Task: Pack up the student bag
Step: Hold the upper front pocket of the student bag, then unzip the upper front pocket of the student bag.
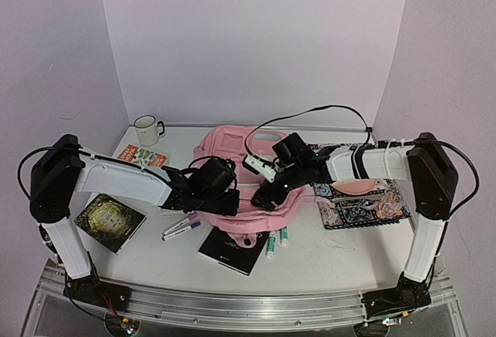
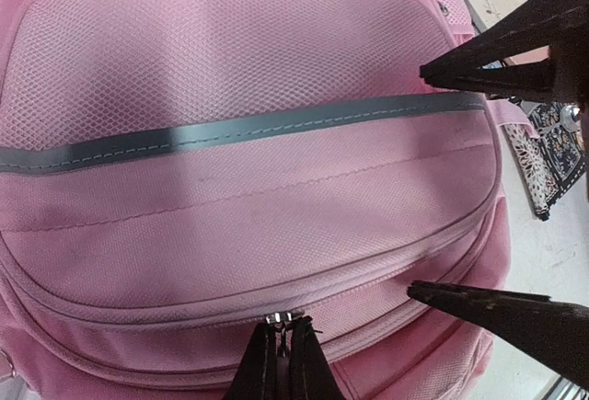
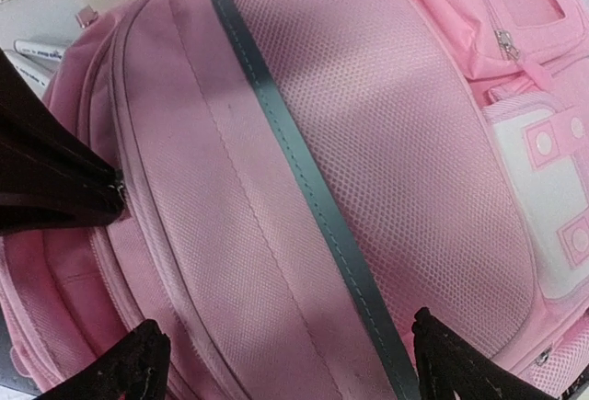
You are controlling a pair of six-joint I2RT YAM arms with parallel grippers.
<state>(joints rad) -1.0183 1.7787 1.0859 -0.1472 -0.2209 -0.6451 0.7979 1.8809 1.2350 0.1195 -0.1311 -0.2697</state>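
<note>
Left pincer (image 2: 282, 343) is pinched shut on the zip pull (image 2: 279, 318), likely the best handhold on the soft, floppy student bag (image 2: 230, 225) lying on the table (image 1: 325, 253), while the right pincer (image 3: 287, 322) gapes empty.

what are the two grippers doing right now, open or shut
left gripper: shut on the zipper pull of the student bag.
right gripper: open over the bag's front, holding nothing.
</note>
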